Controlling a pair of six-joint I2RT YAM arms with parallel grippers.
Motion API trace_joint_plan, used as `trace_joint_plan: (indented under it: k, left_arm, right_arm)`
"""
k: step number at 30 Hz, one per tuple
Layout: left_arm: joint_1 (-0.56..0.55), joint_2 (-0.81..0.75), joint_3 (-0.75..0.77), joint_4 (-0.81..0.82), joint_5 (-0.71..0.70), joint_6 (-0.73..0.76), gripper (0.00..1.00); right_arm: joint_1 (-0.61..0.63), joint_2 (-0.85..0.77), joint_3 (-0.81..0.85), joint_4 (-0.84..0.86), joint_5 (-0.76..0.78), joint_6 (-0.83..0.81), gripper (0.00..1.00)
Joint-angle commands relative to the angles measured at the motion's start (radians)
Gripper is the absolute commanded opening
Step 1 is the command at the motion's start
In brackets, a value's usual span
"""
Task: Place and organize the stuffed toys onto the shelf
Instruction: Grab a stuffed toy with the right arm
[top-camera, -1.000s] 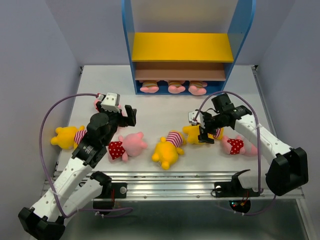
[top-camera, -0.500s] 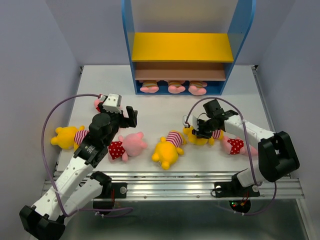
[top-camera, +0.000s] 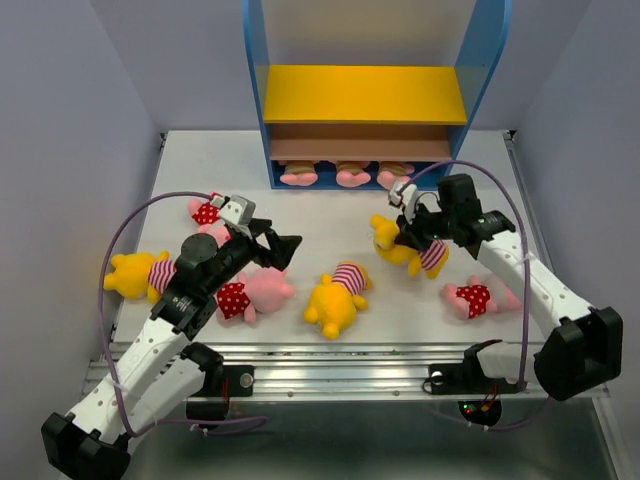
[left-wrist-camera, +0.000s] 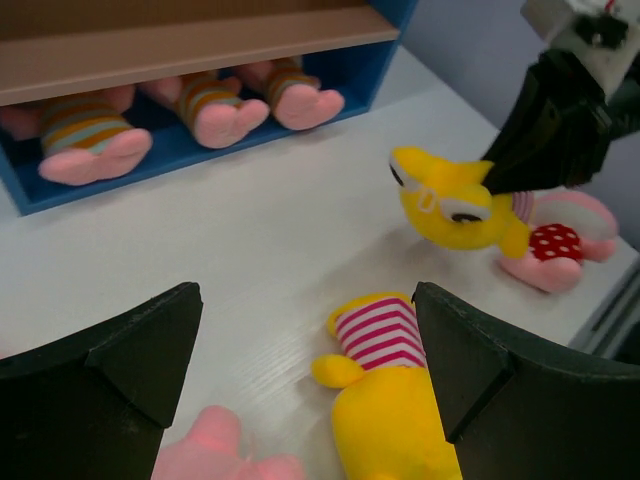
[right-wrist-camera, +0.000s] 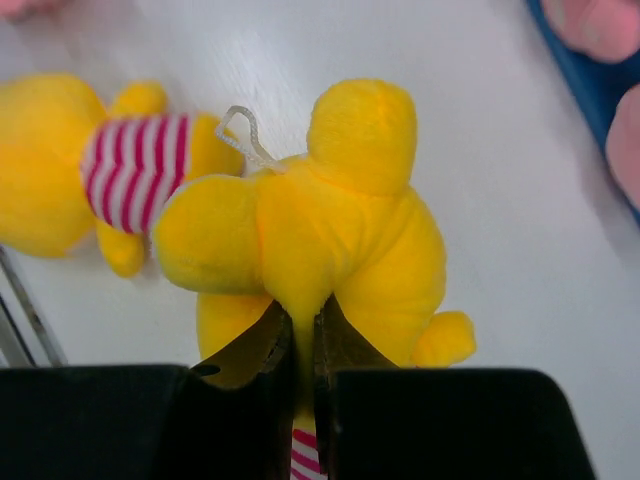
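In front of the shelf (top-camera: 365, 93), a little right of its middle: my right gripper (top-camera: 407, 233) is pressed together on a pinch of yellow plush at the head of a bear (top-camera: 392, 240). The right wrist view confirms it. Both fingers (right-wrist-camera: 255, 345) nip the fabric just below the ears, and the hang loop (right-wrist-camera: 243, 130) shows on top. The head points toward the shelf's left side and the striped shirt trails off to the right. I can't tell whether the bear hangs clear of the table (top-camera: 330, 205) or touches it.

Shelf base: three pigs (top-camera: 352, 176) in striped shirts lie side by side under the brown board, feet poking out the front.

Further out from the shelf front, near the middle: second bear (top-camera: 335, 297), lying flat on the table. To its right is a dotted pig (top-camera: 478, 297), just beside the held bear's shirt.

Out from the shelf's left corner: left gripper (top-camera: 283, 246) spread wide, hovering over the table. A second dotted pig (top-camera: 255, 292) lies just below that arm. The third bear (top-camera: 133, 274) lies far left, partly hidden by the arm. A third dotted pig (top-camera: 207, 212) sits between it and the shelf.
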Motion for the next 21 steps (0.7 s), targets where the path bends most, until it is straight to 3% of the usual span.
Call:
trace_joint_plan:
  k: [1,4,7,8,12,14,15,16,17,19,21]
  left_arm:
    - [0.002,0.017,-0.084,0.303,0.311,-0.210,0.99]
    - [-0.006,0.034,-0.155,0.495,0.349,-0.354,0.99]
    - [-0.036,0.074,-0.167,0.593,0.337,-0.382,0.99]
    - [-0.050,0.091,-0.158,0.637,0.349,-0.383,0.99]
    - [-0.189,0.210,-0.135,0.769,0.346,-0.364,0.99]
    - [-0.237,0.249,-0.124,0.822,0.319,-0.330,0.99]
    - [-0.266,0.289,-0.114,0.873,0.316,-0.319,0.99]
    - [-0.274,0.309,-0.109,0.901,0.317,-0.310,0.99]
    - [-0.282,0.326,-0.100,0.959,0.322,-0.310,0.99]
    - [-0.291,0.372,-0.092,1.018,0.328,-0.320,0.99]
    - [-0.294,0.395,-0.084,1.097,0.331,-0.342,0.99]
  right_arm:
    - [-0.029,-0.082,0.144,0.040,-0.246,0.281,0.01]
    - [-0.061,-0.114,0.207,0.081,-0.389,0.436,0.01]
    - [-0.072,-0.144,0.229,0.207,-0.501,0.633,0.01]
    - [-0.072,-0.155,0.232,0.247,-0.531,0.764,0.01]
    - [-0.072,-0.145,0.265,0.432,-0.569,1.070,0.01]
    - [-0.072,-0.146,0.224,0.673,-0.602,1.235,0.01]
    - [-0.083,-0.148,0.198,0.768,-0.631,1.432,0.01]
    - [-0.083,-0.149,0.172,0.992,-0.641,1.533,0.01]
    - [-0.096,-0.148,0.111,1.128,-0.654,1.751,0.01]
    - [-0.106,-0.146,0.063,1.425,-0.650,1.928,0.01]
    - [-0.118,-0.145,0.016,1.578,-0.632,2.106,0.01]
